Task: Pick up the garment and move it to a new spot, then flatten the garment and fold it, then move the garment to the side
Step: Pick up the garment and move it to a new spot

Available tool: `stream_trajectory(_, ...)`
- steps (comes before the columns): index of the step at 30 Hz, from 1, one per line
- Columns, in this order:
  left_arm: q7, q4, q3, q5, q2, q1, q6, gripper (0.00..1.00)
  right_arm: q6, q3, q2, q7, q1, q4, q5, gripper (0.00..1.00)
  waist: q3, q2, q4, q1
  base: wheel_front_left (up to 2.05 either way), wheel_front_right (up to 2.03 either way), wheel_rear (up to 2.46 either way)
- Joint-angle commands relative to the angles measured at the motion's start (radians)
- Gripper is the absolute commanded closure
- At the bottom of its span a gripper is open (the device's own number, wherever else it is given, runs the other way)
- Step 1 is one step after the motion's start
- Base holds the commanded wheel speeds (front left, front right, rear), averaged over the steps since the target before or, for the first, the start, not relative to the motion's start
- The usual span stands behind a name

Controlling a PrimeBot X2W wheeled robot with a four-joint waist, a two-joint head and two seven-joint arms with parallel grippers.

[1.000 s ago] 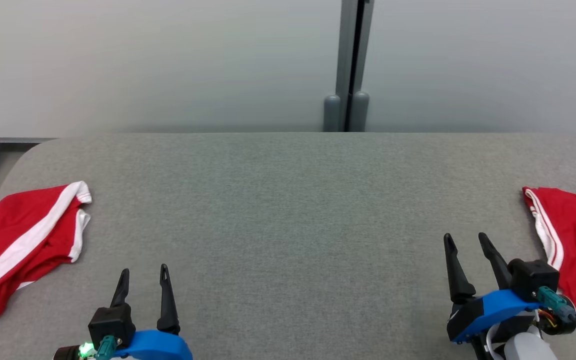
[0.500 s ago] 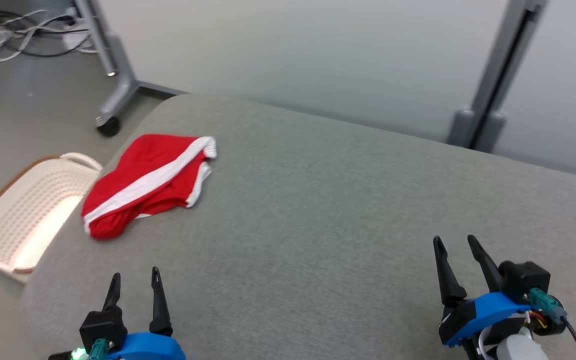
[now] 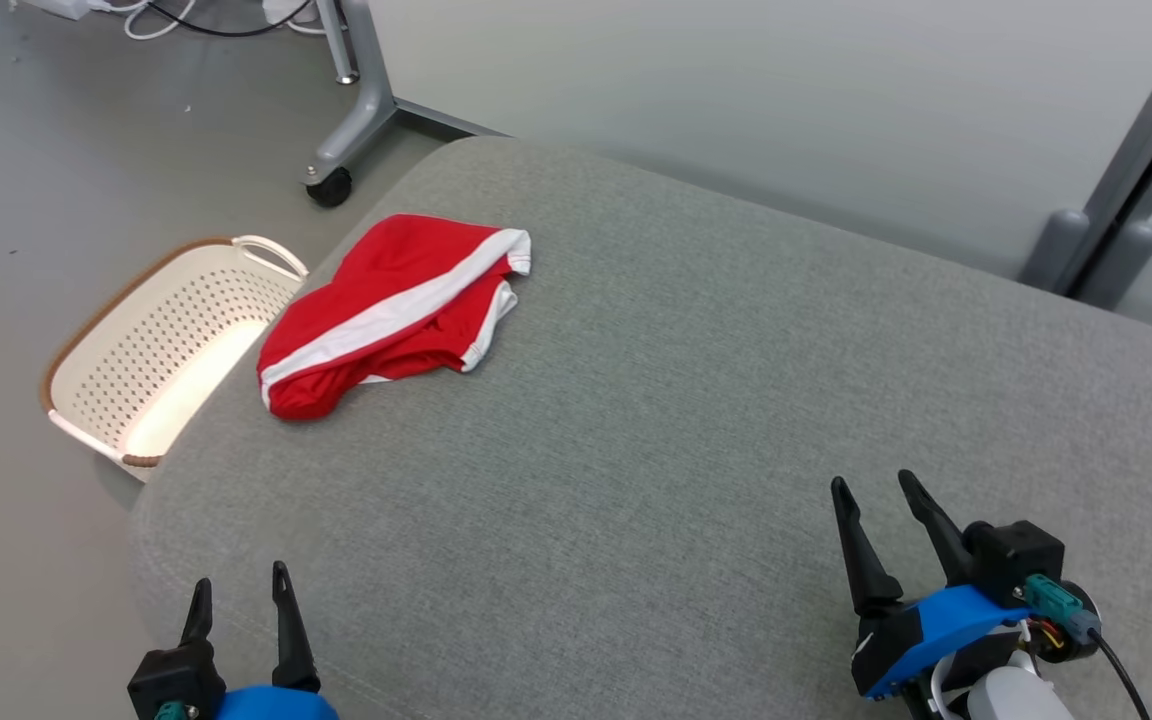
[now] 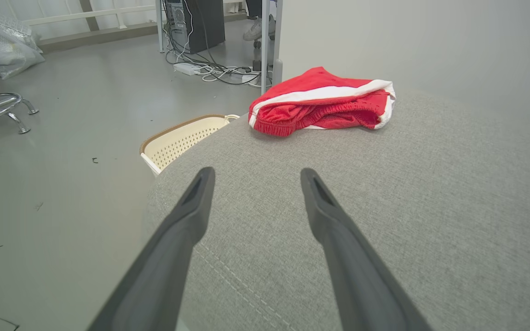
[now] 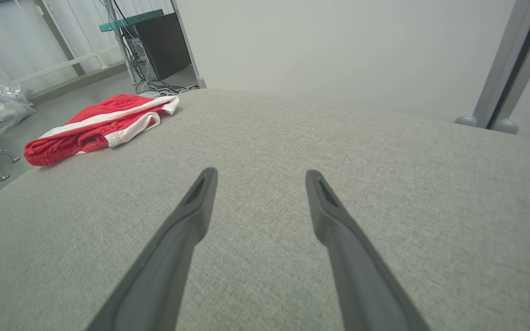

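Nearest: left end effector (image 3: 241, 575) at the near left corner of the table (image 3: 636, 420), fingers spread fully, gripping nothing. Likewise right end effector (image 3: 872, 479), wide apart and empty, over bare grey cloth. Farther off, by the far left edge: red garment (image 3: 386, 310) with white stripe, crumpled, untouched, well apart from both. Just past that edge, down on the floor: pale basket (image 3: 166, 340). Step in hand, by the look of it: first pickup, not yet begun. Next: reach out with the left arm, come down on a raised fold, close on it.

Body of left gripper (image 3: 240, 578) cut off by bottom edge, basket (image 3: 176, 322) partly hidden behind table (image 3: 686, 420) corner
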State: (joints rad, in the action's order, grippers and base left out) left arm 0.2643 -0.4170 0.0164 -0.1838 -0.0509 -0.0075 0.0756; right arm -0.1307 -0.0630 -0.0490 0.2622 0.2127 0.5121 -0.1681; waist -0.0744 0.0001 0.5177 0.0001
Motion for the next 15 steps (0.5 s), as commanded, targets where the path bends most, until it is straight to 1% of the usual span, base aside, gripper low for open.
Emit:
stream_trajectory(1, 0.0, -0.007, -0.007, -0.006, 0.001, -0.017, -0.002, 0.0, 0.0, -0.008, -0.004, 0.004, 0.011, -0.001, 0.008, 0.0, -0.01, -0.0001, -0.008, -0.0001, 0.0, 0.0, 0.0)
stream_trajectory(5, 0.0, -0.031, -0.043, -0.002, 0.001, -0.075, -0.012, 0.0, 0.0, -0.025, -0.004, 0.004, 0.026, -0.018, 0.027, 0.0, -0.049, -0.0001, -0.038, -0.0001, 0.0, 0.0, 0.0)
stream_trajectory(7, 0.0, -0.052, -0.056, -0.026, 0.002, -0.108, -0.009, 0.0, 0.0, -0.03, -0.004, 0.004, 0.04, -0.03, 0.043, 0.0, -0.079, -0.0001, -0.058, -0.0001, 0.0, 0.0, 0.0)
stream_trajectory(12, 0.0, -0.132, -0.096, -0.015, 0.0, -0.246, -0.007, 0.0, 0.0, -0.038, -0.004, 0.004, 0.087, -0.065, 0.09, 0.0, -0.187, -0.0001, -0.117, -0.0001, 0.0, 0.0, 0.0)
stream_trajectory(15, 0.0, -0.169, -0.131, 0.001, -0.009, -0.328, 0.003, 0.0, 0.0, -0.042, -0.004, 0.004, 0.116, -0.093, 0.113, 0.0, -0.254, -0.0001, -0.149, -0.0001, 0.0, 0.0, 0.0)
